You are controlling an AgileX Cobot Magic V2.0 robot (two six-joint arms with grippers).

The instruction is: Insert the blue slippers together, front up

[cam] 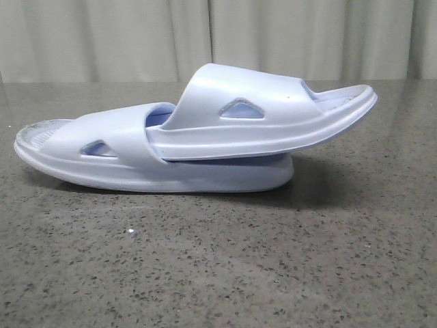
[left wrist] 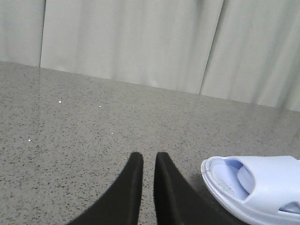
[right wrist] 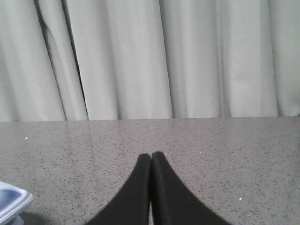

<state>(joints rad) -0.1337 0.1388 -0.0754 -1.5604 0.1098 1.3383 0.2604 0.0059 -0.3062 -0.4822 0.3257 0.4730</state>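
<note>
In the front view the blue slippers (cam: 198, 133) are lying side-on in the middle of the speckled grey counter (cam: 218, 266), the upper one pushed through the lower one's strap with its end jutting out to the right, and bare counter is stretching before them and to both sides. In the left wrist view the left hand (left wrist: 149, 161) is hovering low over the counter with its fingers a narrow slit apart and holding nothing, one slipper end lying just beside it. In the right wrist view the right hand (right wrist: 151, 158) is resting pressed closed and empty, with only a slipper corner showing at the frame's edge and a pale curtain (right wrist: 150, 56) hanging behind the counter's far edge.
</note>
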